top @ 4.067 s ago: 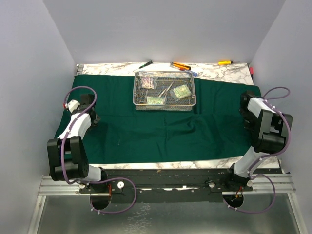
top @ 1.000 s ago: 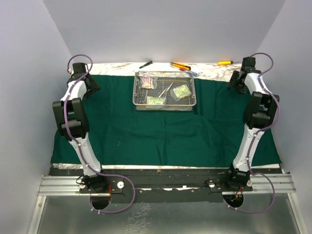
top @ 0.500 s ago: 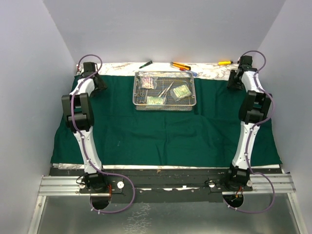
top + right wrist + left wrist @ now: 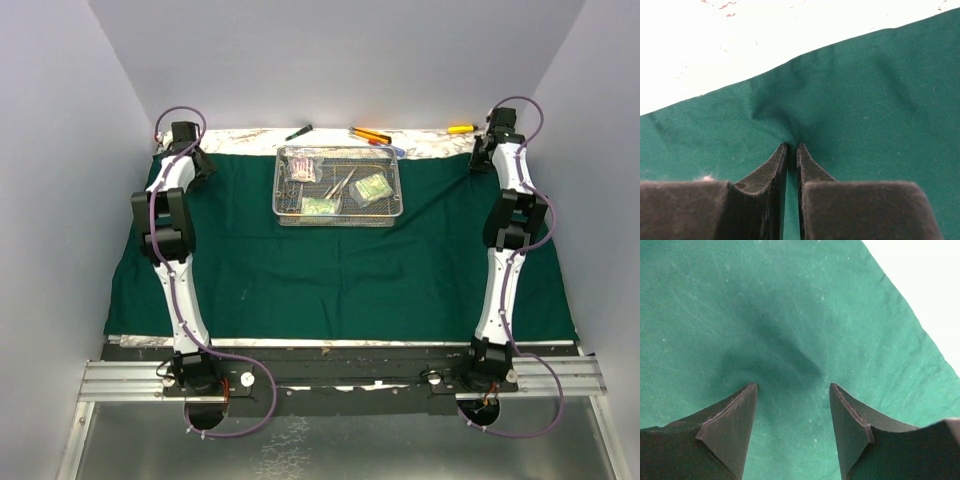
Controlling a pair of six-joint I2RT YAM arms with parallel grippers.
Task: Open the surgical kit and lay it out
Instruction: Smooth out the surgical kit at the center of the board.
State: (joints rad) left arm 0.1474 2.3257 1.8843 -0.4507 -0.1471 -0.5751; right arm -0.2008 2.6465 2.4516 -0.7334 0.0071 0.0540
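Over the far corners of the green cloth wrap [image 4: 330, 270], my two end effectors reach down.
My right end effector [image 4: 791, 146] is pinched nearly closed on a small fold near the cloth's far edge. My left end effector [image 4: 792, 390] hangs wide apart over the cloth, holding nothing. The wire-mesh tray [image 4: 338, 221] sits on the cloth, far middle. I judge the cloth soft, light and limp, best taken by its edges or corners; the tray weighs it down.

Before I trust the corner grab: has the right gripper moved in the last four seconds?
Yes. The right gripper has moved back, from the right edge of the green cloth to its far right corner, beside the yellow-handled tool.
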